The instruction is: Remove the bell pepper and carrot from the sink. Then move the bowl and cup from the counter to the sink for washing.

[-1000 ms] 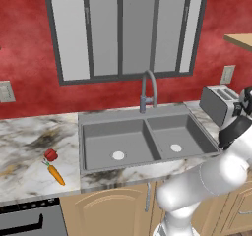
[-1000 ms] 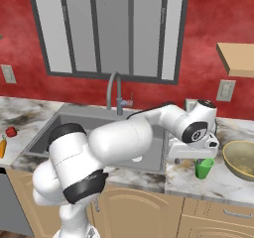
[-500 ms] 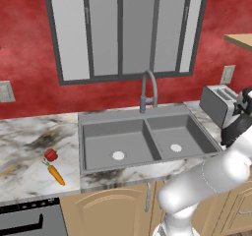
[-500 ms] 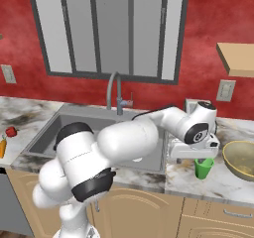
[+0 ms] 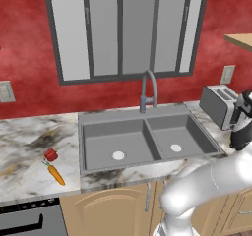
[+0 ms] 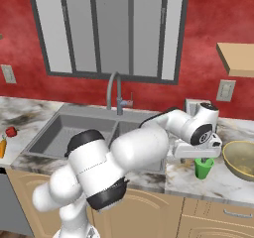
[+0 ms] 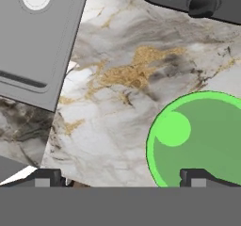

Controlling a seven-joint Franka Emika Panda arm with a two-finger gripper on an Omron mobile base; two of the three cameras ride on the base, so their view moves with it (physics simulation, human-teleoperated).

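Little had shifted since a second earlier: your gripper [image 7: 120,177] still hung spread wide just above the green cup [image 6: 202,167], which stood on the counter [image 6: 233,185] right of the sink [image 6: 54,133], beside the bowl [image 6: 240,158]. Left of the sink lay the bell pepper [image 5: 50,155] and carrot [image 5: 56,174].

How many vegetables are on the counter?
2: the pepper and the carrot, side by side on the counter left of the sink. Both basins look empty.
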